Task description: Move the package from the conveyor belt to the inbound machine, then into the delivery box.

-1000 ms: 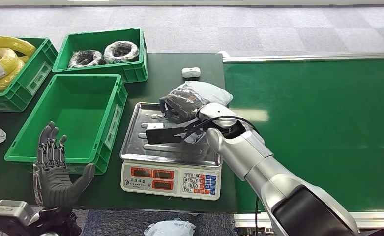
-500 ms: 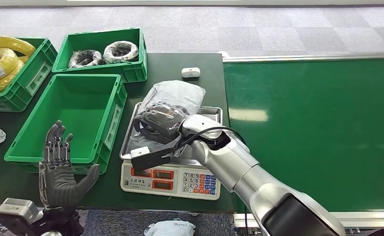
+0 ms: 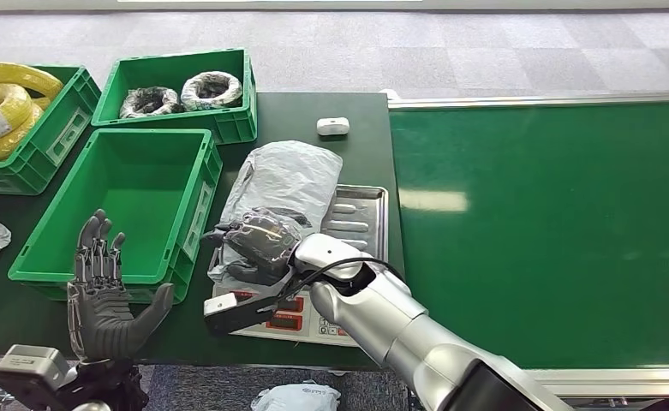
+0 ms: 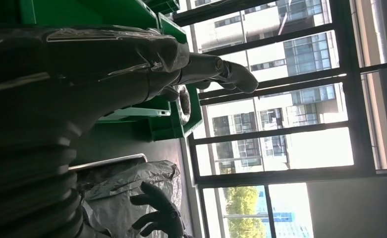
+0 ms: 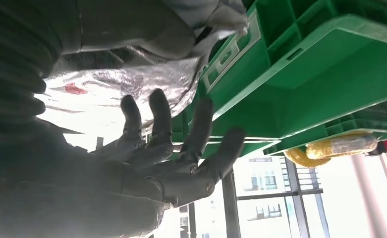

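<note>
The right arm [image 3: 399,330] reaches in from the lower right, bent across the front of the scale [image 3: 358,210], its forearm angled toward the left. The right hand [image 3: 258,244] lies at the near-left corner of the scale's steel tray, over the near end of the grey package [image 3: 286,178]. In the right wrist view the thumb [image 5: 132,25] presses along one face of the crinkled silver-grey wrapping while the dark fingers [image 5: 201,134] fan out straight and apart beneath it; whether the package is truly pinched or merely touched cannot be told from these pictures.

The package rests on the left part of the scale's tray, its far end slanting up and away from the robot, its left edge overhanging the tray toward the large green crate [image 3: 134,201]. The crate stands just beside the scale on the dark table.

The left hand [image 3: 99,295] is raised at the lower left, in front of the crate's near wall, palm facing in, fingers upright and spread, thumb out to the side, holding nothing. The green conveyor belt [image 3: 553,223] runs along the right of the table. A small white object [image 3: 332,126] lies on the table beyond the scale.
</note>
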